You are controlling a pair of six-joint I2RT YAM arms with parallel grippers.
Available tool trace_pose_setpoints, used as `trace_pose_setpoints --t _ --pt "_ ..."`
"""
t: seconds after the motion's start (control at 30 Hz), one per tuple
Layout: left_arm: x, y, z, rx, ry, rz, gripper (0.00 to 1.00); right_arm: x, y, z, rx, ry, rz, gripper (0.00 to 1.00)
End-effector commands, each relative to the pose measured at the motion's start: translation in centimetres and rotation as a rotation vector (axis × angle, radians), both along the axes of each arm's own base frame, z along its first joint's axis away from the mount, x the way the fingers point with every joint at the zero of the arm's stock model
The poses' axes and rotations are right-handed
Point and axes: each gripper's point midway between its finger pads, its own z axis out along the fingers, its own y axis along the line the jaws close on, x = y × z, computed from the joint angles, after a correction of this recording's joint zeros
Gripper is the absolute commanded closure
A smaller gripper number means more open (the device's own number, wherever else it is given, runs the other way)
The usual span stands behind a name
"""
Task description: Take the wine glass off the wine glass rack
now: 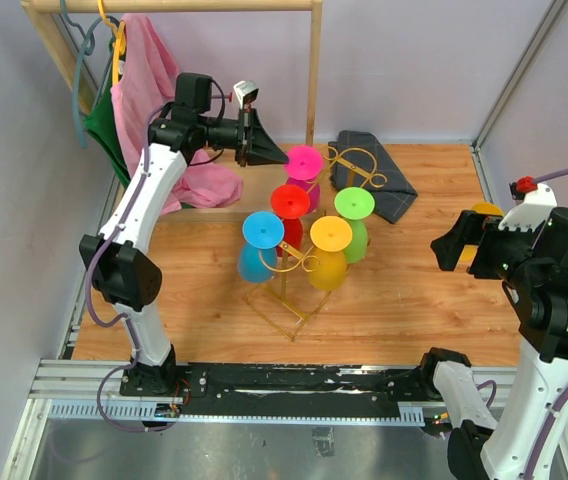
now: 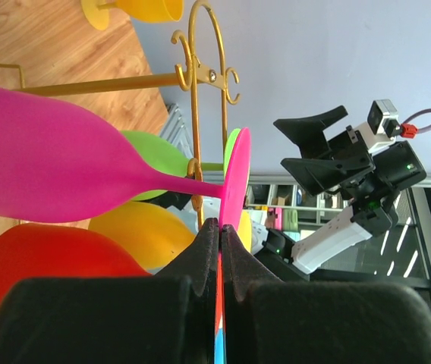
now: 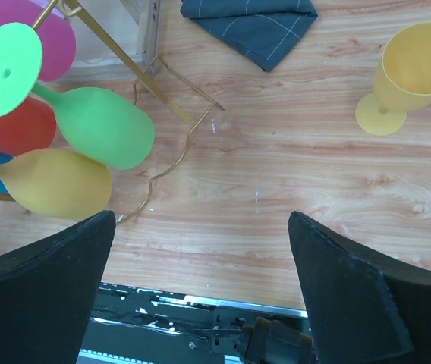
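Note:
The gold wire wine glass rack [image 1: 291,318] stands mid-table with several coloured glasses hanging upside down from its hooks. The pink wine glass [image 1: 304,161] hangs at the back. My left gripper [image 1: 278,155] is shut on the rim of its round foot. In the left wrist view the pink glass [image 2: 56,163] lies on its hook, its foot [image 2: 236,178] edge-on between my closed fingertips [image 2: 209,236], beside the rack's scrolls [image 2: 197,91]. My right gripper [image 1: 454,245] is open and empty over bare table at the right, its fingers [image 3: 45,288] wide apart.
Red [image 1: 290,201], blue [image 1: 262,231], green [image 1: 354,204] and yellow [image 1: 331,236] glasses hang on the rack. A yellow glass [image 3: 414,70] stands on the table at the right. A dark cloth [image 1: 369,170] lies behind the rack. A wooden clothes rack [image 1: 314,60] with a pink garment [image 1: 149,75] stands at the back left.

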Motion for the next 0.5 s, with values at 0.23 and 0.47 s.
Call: trace_pose_setpoints --t 0.23,0.47 --pt "-0.1 1.6 2.1 -0.037 -0.055 0.011 1.00 0.0 -0.4 0.0 -0.006 -0.024 -0.025 0.02" --pt "2.3 3.6 3.8 -0.051 -0.151 0.057 1.00 0.2 -0.4 0.6 -0.002 -0.036 -0.030 0.02"
